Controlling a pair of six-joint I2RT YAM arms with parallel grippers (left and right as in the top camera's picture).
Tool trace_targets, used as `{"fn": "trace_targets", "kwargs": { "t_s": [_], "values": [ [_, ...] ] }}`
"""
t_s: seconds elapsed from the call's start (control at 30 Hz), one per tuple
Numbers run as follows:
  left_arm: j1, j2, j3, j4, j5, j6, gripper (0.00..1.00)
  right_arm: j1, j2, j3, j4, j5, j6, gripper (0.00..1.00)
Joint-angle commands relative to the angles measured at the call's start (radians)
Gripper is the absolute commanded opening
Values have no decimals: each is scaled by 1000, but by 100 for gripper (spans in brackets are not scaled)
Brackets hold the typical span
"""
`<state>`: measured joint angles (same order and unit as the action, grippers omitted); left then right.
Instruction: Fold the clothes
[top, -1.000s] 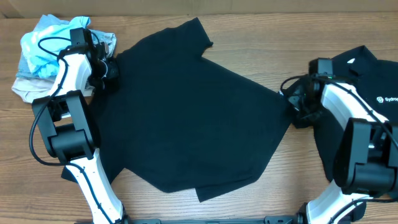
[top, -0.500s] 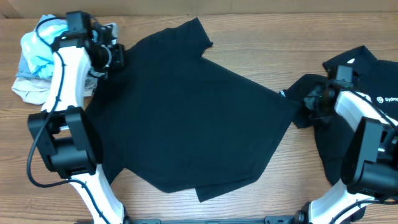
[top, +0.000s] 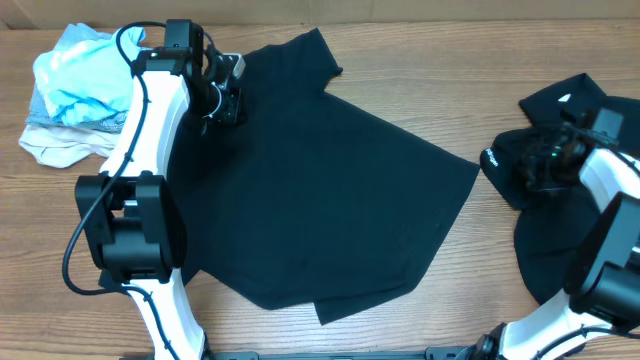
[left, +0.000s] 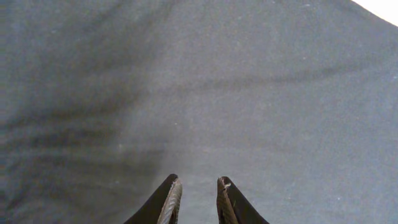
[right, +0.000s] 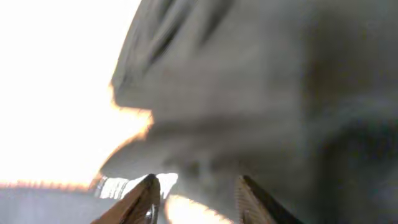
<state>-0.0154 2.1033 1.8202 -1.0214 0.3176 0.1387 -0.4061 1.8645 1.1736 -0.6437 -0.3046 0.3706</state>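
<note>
A plain black short-sleeved shirt (top: 320, 190) lies spread flat across the middle of the table. My left gripper (top: 228, 100) hovers over its upper left part, near the shoulder. In the left wrist view the left gripper (left: 196, 182) is open a little, with nothing between the fingers and only black cloth (left: 199, 93) below. A second black shirt (top: 545, 250) lies bunched at the right, showing a small white neck label (top: 567, 97). My right gripper (top: 525, 168) is at its left edge. Blurred in the right wrist view, the right gripper (right: 196, 180) stands open before dark cloth (right: 267, 93).
A pile of light-blue, grey and beige garments (top: 70, 90) sits at the back left corner. Bare wooden table (top: 420, 60) shows behind the shirts and along the front edge. Both arm bases stand at the near edge.
The left gripper has swung right from the shirt's left edge over the shirt and opened. The right gripper has pulled back to the right, dragging a flap of the second shirt, and opened.
</note>
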Motion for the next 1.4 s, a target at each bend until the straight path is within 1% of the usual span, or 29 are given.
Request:
{"fn": "trace_targets", "kwargs": {
  "t_s": [0.0,0.07,0.17,0.23,0.3,0.4,0.47,0.6,0.77,0.9,1.0,1.03,1.1,1.17,1.23,1.33,1.37],
  "values": [
    [2,-7,10,-6,-21,14,24,60,-56,23,-57,-74,-66,48],
    [0,-7,10,-15,-21,14,24,98,-52,11,-90,-71,-65,48],
    [0,-7,10,-26,-21,14,24,156,-52,-27,-81,-37,-54,38],
    [0,-7,10,-28,-21,14,25,195,-52,-63,-51,31,2,24],
    [0,-7,10,-29,-21,14,25,225,-52,-101,-2,48,31,11],
    [0,-7,10,-34,-21,14,24,270,-51,-153,104,4,22,4],
    [0,-7,10,-37,-21,14,25,296,-51,-174,161,4,24,4],
    [0,-7,10,-38,-21,14,26,329,-35,-210,257,49,142,4],
    [0,-7,10,-47,-21,14,28,331,76,-210,360,161,260,4],
    [0,-7,10,-45,-21,14,29,320,208,-206,565,181,263,4],
    [0,-7,10,-48,-21,3,34,313,280,-169,693,196,262,4],
    [0,-7,10,-49,-21,-2,35,312,291,-150,719,203,261,4],
    [0,-7,10,-51,-20,-8,39,312,292,-105,767,219,246,4],
    [0,-7,10,-50,-20,-8,42,311,292,-31,775,212,220,4],
    [0,-7,10,-50,-20,-14,44,311,292,63,730,197,198,4],
    [0,-7,10,-55,-18,-16,48,311,286,228,544,149,197,4],
    [0,-7,10,-56,-18,-16,49,311,283,277,473,124,193,6]
  ]
}}
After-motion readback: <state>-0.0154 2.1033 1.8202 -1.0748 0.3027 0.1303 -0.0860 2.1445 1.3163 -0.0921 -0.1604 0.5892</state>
